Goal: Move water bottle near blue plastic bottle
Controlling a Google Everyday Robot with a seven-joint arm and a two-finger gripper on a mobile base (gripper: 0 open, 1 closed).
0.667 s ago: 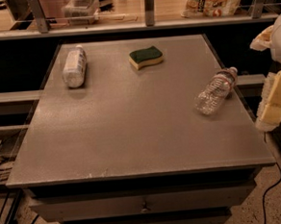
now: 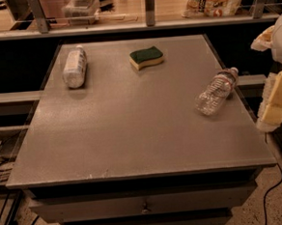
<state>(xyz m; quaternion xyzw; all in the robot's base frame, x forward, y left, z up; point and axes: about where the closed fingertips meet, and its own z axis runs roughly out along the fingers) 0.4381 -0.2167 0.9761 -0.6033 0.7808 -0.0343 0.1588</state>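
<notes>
The water bottle [image 2: 216, 91] is clear and crinkled with a white cap. It lies on its side near the right edge of the grey table [image 2: 132, 129], cap pointing to the far right. The blue plastic bottle [image 2: 75, 67] is opaque and whitish. It lies on its side at the table's far left. My gripper [image 2: 278, 100] is at the right edge of the view, just off the table's right side, to the right of the water bottle and apart from it.
A green and yellow sponge [image 2: 147, 58] lies at the far middle of the table. A railing and shelf [image 2: 144, 22] with bags and a container run behind the table. Drawers sit under the front edge. Cables lie on the floor at both sides.
The gripper at the right edge has not moved. The bottles and the sponge have not moved.
</notes>
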